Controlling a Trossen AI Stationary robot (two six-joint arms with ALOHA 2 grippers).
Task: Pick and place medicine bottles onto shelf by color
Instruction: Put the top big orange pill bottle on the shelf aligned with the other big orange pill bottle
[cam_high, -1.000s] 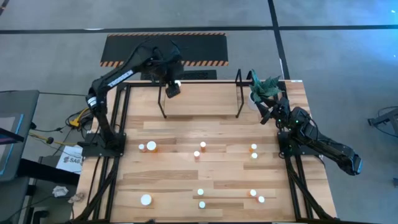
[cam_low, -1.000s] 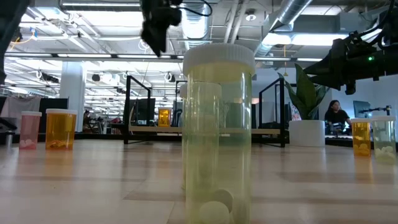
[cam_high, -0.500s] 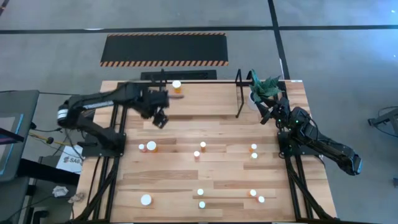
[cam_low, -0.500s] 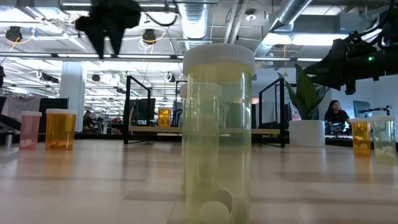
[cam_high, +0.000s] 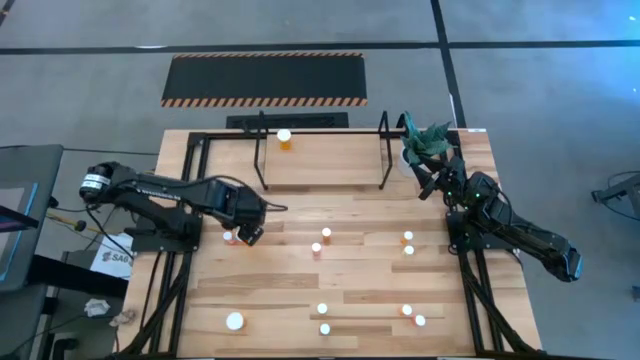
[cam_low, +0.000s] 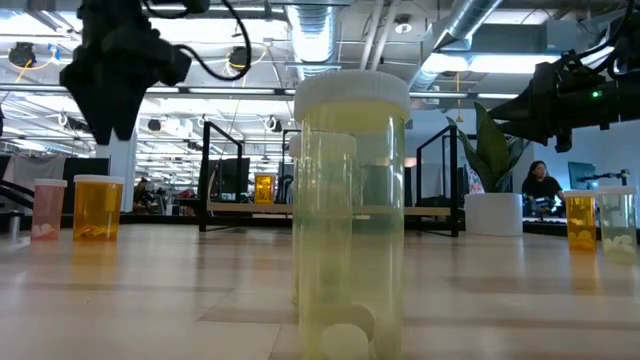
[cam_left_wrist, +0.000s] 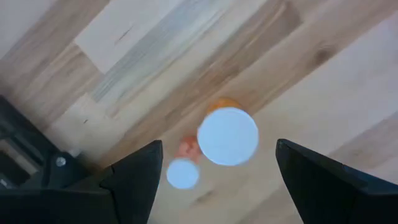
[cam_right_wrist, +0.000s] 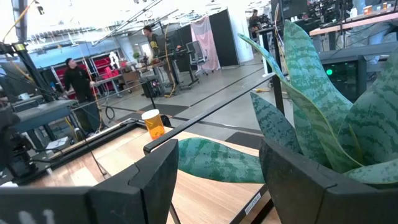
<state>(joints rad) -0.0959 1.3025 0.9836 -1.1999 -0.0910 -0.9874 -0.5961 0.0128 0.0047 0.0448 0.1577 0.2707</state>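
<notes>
Black two-finger left gripper (cam_high: 247, 232), fingers spread wide and holding nothing, poised directly above the orange bottle (cam_high: 243, 236) at the left side of the table (cam_high: 300, 290); left wrist view shows that bottle's white cap (cam_left_wrist: 227, 136) centred between the spread fingers (cam_left_wrist: 134, 177), long axis upright, so the approach is judged straight down. Smaller reddish bottle (cam_left_wrist: 182, 173) stands just beside it on the left, close enough to be nudged. Shelf (cam_high: 320, 160) lies at the far side of the table, beyond the gripper, with one orange bottle (cam_high: 285, 139) already on it near its left hoop. Remaining bottles stand scattered across the middle and near parts of the table. Right gripper (cam_high: 428, 182), fingers also spread and empty, waits at the far right by the potted plant (cam_high: 425, 140), well apart from this pair; left arm is clearly the nearer
</notes>
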